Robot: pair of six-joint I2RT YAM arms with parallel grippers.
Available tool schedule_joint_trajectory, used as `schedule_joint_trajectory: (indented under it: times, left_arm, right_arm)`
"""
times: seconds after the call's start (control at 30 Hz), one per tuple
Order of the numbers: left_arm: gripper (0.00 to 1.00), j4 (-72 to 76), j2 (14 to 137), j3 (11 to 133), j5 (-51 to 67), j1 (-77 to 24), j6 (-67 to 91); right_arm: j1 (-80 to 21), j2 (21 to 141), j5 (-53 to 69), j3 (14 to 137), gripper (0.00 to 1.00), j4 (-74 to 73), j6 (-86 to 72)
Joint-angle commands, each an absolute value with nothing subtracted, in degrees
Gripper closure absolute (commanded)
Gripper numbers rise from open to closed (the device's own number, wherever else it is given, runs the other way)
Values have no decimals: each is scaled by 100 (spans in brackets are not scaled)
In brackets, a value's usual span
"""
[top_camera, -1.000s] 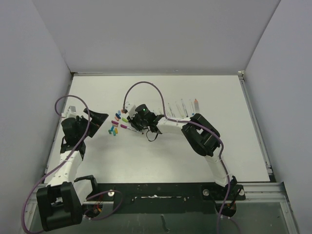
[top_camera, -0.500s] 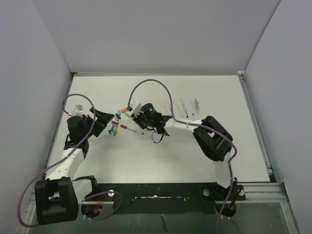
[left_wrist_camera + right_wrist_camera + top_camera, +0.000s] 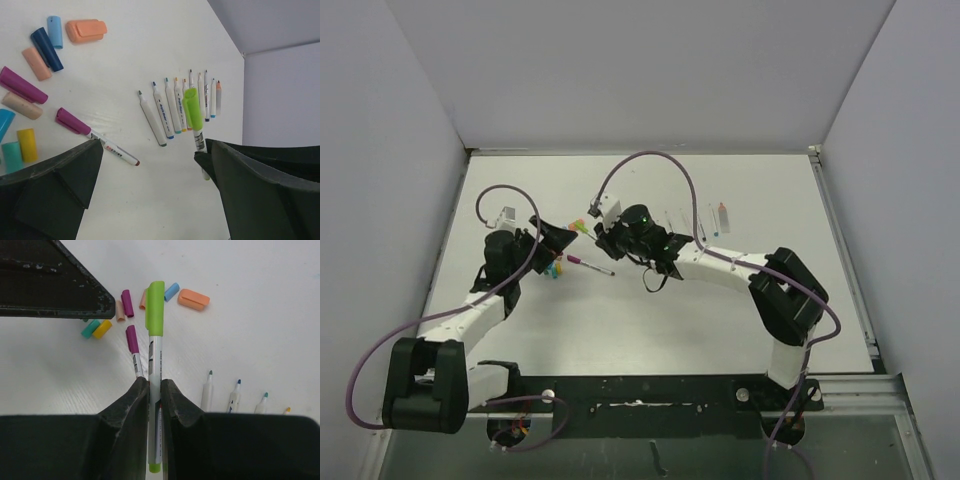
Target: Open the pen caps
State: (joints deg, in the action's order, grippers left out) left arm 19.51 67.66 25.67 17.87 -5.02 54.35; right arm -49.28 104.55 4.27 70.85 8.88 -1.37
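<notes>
My right gripper (image 3: 154, 386) is shut on the barrel of a pen whose lime-green cap (image 3: 155, 305) is on and points away from it. In the top view the right gripper (image 3: 603, 233) holds this cap (image 3: 582, 228) toward my left gripper (image 3: 560, 241). The left gripper (image 3: 149, 152) is open and empty; the green-capped pen (image 3: 192, 112) sits just by its right finger. Loose pen caps lie on the table: a fat orange one (image 3: 86, 30), blue (image 3: 54, 31), navy (image 3: 46, 41), magenta (image 3: 22, 85), yellow (image 3: 27, 144). They also show in the right wrist view (image 3: 193, 299).
A magenta-capped pen (image 3: 75, 123) lies on the table under the grippers (image 3: 592, 265). A row of several uncapped pale pens (image 3: 175, 107) lies behind the right arm (image 3: 690, 218). Grey walls close the table at back and sides.
My left arm has swung right and forward until its open gripper is beside the right gripper. The right gripper has risen with the green-capped pen in it.
</notes>
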Motion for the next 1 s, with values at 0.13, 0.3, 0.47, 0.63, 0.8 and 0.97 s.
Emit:
schedule_joint_trajectory:
  times: [0.13, 0.3, 0.47, 0.63, 0.8, 0.97]
  left_arm:
    - [11, 2820, 7015, 2958, 1335, -908, 5562]
    - [17, 3076, 7325, 3022, 1302, -1112, 5607]
    - [27, 3349, 7557, 3032, 1305, -1260, 5675]
    - [41, 3492, 7671, 3080, 1321, -1313, 5708]
    - [52, 3579, 7749, 3094, 1336, -1326, 5730]
    - [64, 3649, 7787, 3087, 1364, -1336, 5746]
  right_arm:
    - [-4966, 10015, 732, 6885, 100, 1061, -355]
    - [-4966, 9941, 899, 6829, 100, 1152, -429]
    - [-4969, 9931, 946, 6825, 100, 1193, -448]
    - [-4964, 9949, 983, 6829, 100, 1226, -466]
    - [-4966, 9979, 1031, 6864, 100, 1231, -464]
    - [-4967, 10008, 1055, 6873, 100, 1237, -462]
